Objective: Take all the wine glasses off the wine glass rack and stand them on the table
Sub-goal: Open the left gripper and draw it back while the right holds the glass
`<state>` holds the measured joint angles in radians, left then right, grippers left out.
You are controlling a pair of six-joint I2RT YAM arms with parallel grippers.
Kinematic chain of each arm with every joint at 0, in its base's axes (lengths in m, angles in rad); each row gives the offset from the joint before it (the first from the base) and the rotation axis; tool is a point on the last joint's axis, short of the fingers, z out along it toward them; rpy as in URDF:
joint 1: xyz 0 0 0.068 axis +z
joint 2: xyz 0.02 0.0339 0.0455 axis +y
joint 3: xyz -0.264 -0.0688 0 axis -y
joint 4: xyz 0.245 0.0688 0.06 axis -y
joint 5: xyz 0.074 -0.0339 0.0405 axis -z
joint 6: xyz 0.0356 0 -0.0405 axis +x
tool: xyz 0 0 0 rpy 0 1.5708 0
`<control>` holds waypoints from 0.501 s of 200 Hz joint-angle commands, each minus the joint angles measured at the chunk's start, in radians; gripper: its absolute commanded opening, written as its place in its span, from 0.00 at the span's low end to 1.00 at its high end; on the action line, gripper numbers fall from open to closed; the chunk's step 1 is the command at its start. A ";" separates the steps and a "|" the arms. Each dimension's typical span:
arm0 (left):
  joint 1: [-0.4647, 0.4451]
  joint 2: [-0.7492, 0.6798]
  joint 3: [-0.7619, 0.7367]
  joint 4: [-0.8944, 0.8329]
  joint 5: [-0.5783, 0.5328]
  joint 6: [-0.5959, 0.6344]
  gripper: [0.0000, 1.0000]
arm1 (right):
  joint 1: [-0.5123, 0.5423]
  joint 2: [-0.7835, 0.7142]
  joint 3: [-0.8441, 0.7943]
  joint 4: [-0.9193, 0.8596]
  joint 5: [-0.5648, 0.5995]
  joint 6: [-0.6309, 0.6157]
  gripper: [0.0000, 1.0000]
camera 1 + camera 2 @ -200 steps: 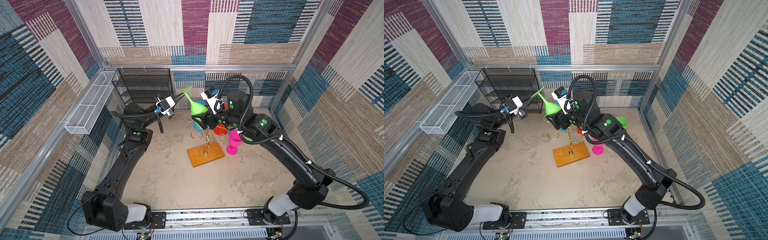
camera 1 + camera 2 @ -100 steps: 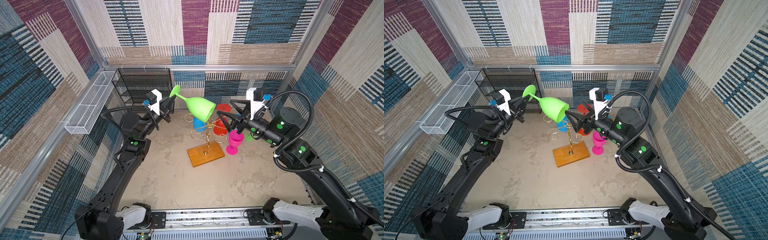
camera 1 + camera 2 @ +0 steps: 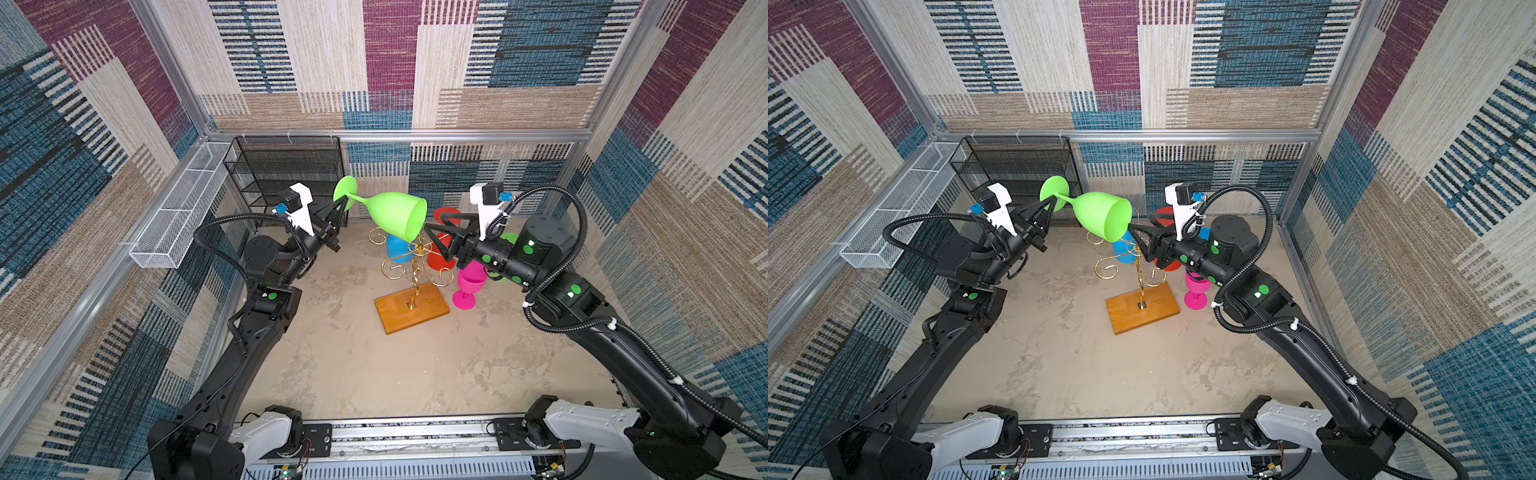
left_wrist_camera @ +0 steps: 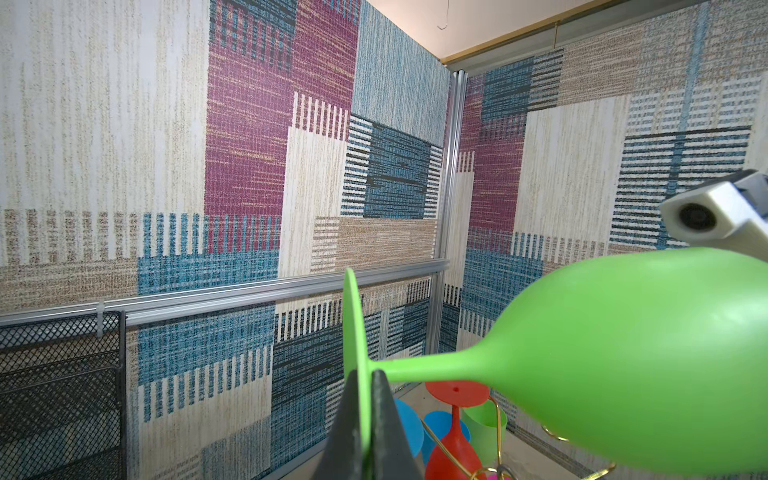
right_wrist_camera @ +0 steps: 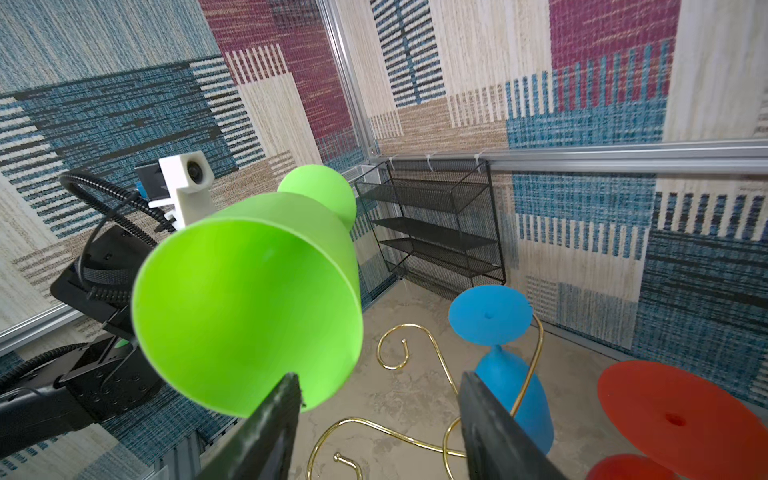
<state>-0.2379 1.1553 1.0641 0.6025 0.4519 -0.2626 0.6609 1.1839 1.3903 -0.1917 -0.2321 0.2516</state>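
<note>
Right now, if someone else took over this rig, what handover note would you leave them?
Left claw: shut on the foot of the green glass, holding it on its side in the air.
Right claw: open, jaws apart at that glass's rim, gripping nothing.
Rack: on the floor; blue glass and red glass hang upside down on it; pink glass stands beside its base.
Done: green glass is off the rack.
Left: probably set it down upright, perhaps passing it to the right claw.

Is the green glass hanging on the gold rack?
No, the left gripper holds the green glass sideways by its foot, above the rack.
</note>
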 commanded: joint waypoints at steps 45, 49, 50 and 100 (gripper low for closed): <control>0.001 -0.002 -0.006 0.051 0.023 -0.012 0.00 | 0.002 0.097 0.050 0.107 -0.044 0.049 0.54; 0.000 -0.002 -0.007 0.052 0.024 -0.013 0.00 | 0.002 0.101 0.050 0.111 -0.047 0.050 0.52; 0.000 -0.003 -0.007 0.052 0.025 -0.013 0.00 | 0.002 0.102 0.051 0.111 -0.047 0.050 0.52; 0.000 0.000 -0.019 0.048 0.051 -0.022 0.00 | 0.001 0.136 0.065 0.129 -0.085 0.056 0.13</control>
<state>-0.2379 1.1576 1.0477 0.6109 0.4740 -0.2626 0.6617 1.3113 1.4445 -0.1032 -0.2893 0.2909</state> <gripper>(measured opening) 0.064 0.196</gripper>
